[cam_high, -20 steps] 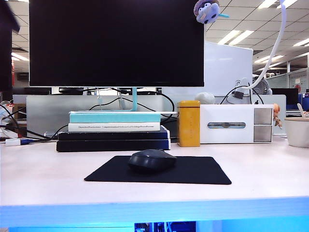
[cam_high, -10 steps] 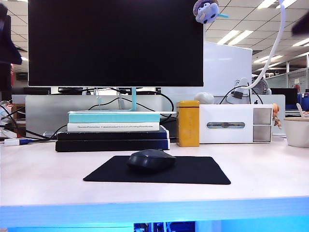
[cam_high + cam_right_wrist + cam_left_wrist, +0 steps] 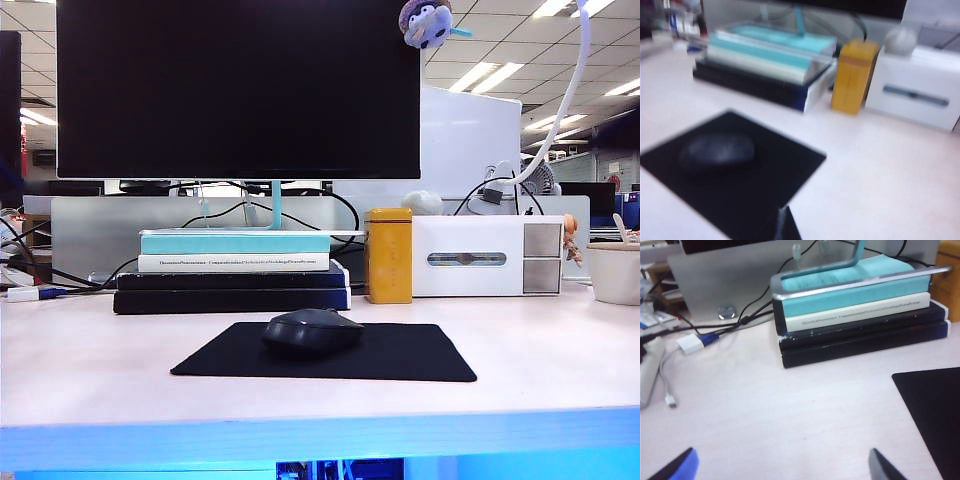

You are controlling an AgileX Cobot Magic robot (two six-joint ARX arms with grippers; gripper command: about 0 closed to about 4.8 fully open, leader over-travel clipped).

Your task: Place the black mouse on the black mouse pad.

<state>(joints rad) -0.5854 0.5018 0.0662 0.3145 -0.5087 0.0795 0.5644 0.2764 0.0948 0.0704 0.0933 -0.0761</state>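
Of the dark arm shapes seen at the upper corners of the exterior view earlier, the left is gone and the right shows lower at the edge, while the black mouse (image 3: 313, 332) rests left of centre on the black mouse pad (image 3: 400, 355), on the counter (image 3: 90, 370) before the stacked books (image 3: 235, 272). Left gripper (image 3: 780, 467) hovers over bare counter beside the pad, fingers (image 3: 677, 467) wide and empty. Right gripper (image 3: 785, 227) shows one blurred finger tip above the pad's edge; it is shut.

Open tabletop (image 3: 90, 370): bare on both sides of the black mouse pad (image 3: 400, 355) and before it. Black mouse (image 3: 312, 331) sat on the pad, nothing above it. Rear barrier, just behind the pad: book stack (image 3: 235, 270), yellow tin (image 3: 390, 256), white box (image 3: 488, 256). Monitor (image 3: 238, 90) overhung the books. Cables (image 3: 715, 332) cluttered the far left. Left gripper (image 3: 782, 467) spread wide over bare table; right gripper (image 3: 787, 225) near the pad's edge.
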